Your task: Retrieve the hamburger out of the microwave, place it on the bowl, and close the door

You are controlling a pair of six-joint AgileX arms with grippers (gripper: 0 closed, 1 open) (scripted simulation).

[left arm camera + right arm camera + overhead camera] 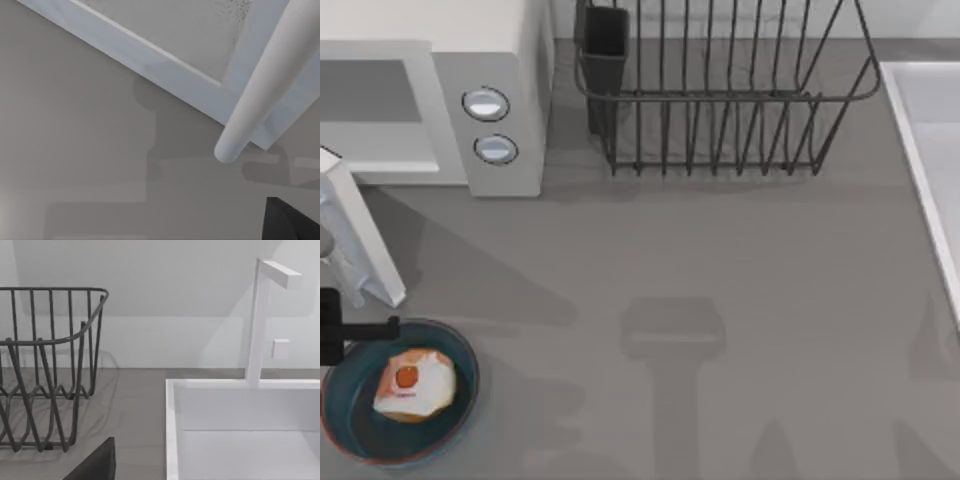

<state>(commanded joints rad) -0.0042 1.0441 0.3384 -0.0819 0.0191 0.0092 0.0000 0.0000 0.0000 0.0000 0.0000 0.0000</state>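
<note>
The hamburger (pixel 414 384), orange and white with a red spot, lies inside the blue-teal bowl (pixel 460 420) at the table's front left. The white microwave (pixel 505 90) stands at the back left with its cavity open. Its door (pixel 360 235) is swung out towards the front, just behind the bowl. In the left wrist view the door (pixel 175 55) and its white bar handle (pixel 260 90) are close. My left gripper (pixel 375 328) reaches in from the left edge over the bowl's rim, clear of the hamburger. A dark part of my right gripper (pixel 95 465) shows in the right wrist view.
A black wire dish rack (pixel 720 90) stands at the back middle, right of the microwave. A white sink (pixel 930 150) with a faucet (pixel 260 325) runs along the right edge. Grey tabletop (pixel 670 270) lies between them, crossed by arm shadows.
</note>
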